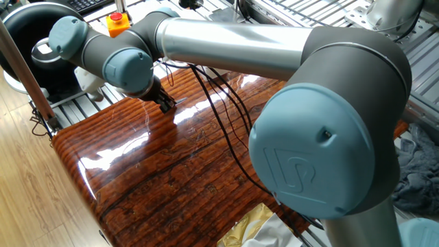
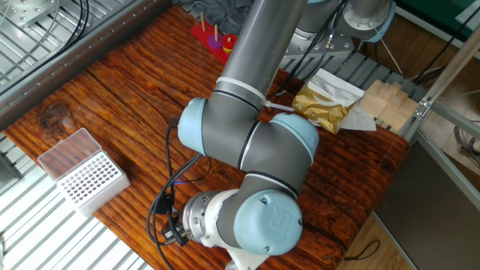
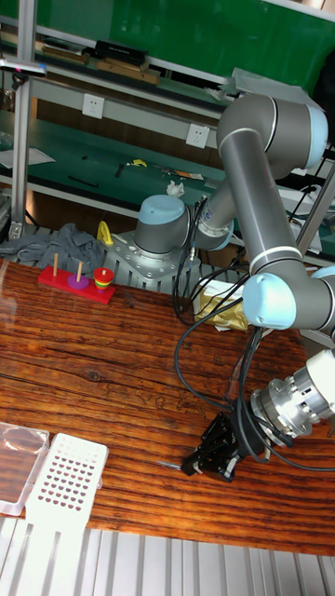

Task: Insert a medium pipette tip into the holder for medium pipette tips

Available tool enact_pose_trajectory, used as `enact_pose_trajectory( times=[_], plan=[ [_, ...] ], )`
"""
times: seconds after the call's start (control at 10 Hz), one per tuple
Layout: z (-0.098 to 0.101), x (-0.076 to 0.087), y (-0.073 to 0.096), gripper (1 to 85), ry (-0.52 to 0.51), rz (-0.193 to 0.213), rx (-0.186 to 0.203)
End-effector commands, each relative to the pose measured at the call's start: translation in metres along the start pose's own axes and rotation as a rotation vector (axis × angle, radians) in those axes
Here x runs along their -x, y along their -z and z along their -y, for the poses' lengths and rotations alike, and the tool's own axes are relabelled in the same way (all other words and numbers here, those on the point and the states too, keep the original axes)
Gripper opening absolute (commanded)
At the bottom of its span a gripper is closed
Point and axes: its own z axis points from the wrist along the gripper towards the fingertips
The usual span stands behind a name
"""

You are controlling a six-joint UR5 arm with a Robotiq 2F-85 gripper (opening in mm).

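The holder for medium pipette tips (image 3: 63,475) is a white block with a grid of holes, at the table's near left edge; it also shows in the other fixed view (image 2: 90,180). My gripper (image 3: 194,460) hovers low over the wood to its right, shut on the medium pipette tip (image 3: 169,463), a thin grey sliver that pokes out towards the holder. A clear gap separates the tip from the holder. In one fixed view the gripper (image 1: 167,104) is small and dark under the wrist, and the tip can just be made out there. In the other fixed view the wrist mostly hides the gripper (image 2: 171,234).
A clear lid (image 2: 67,148) lies against the holder. A red ring-stacking toy (image 3: 79,279) and grey cloth (image 3: 56,247) are at the back left. A gold bag (image 2: 324,107) and wooden blocks (image 2: 382,101) sit behind the arm. Black cables (image 3: 200,372) trail over the table.
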Motion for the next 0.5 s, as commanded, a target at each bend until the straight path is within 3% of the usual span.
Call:
enact_pose_trajectory(
  times=[0.0,0.4],
  plan=[
    [0.0042,0.0010,-0.0003,4.3,-0.015,0.012,-0.011],
    [0.0065,-0.0005,0.0010,1.0,-0.022,0.015,-0.013]
  ],
)
